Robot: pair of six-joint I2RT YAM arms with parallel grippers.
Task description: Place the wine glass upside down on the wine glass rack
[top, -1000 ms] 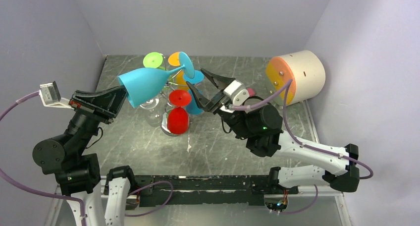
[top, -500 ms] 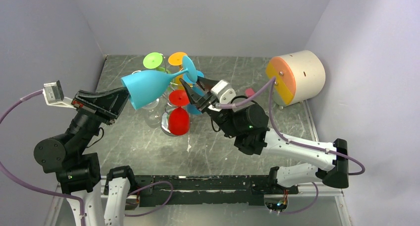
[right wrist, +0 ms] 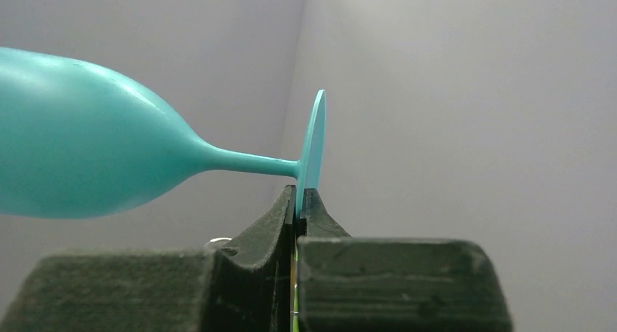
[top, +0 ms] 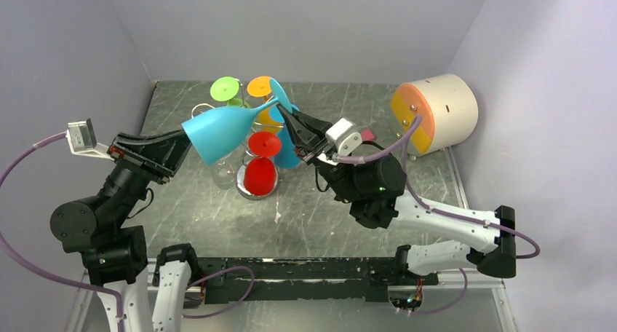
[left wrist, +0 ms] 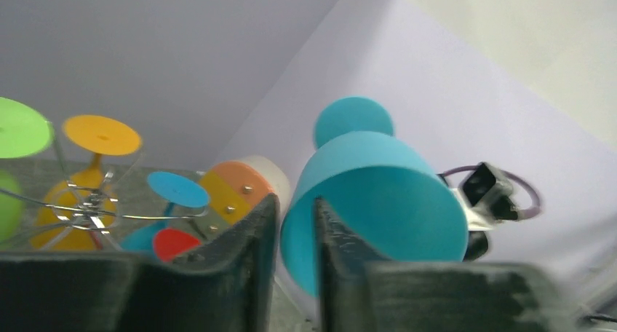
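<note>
Grey marbled table (top: 327,208) carries the rack (top: 247,194) (round base down) and a cream cylinder (top: 447,110) on its side

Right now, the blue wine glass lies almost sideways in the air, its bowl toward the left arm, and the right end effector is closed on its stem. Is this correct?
Not quite. The right end effector is closed on the edge of the round foot of the blue wine glass, not on its stem; the right wrist view shows this. The rest is correct.
</note>
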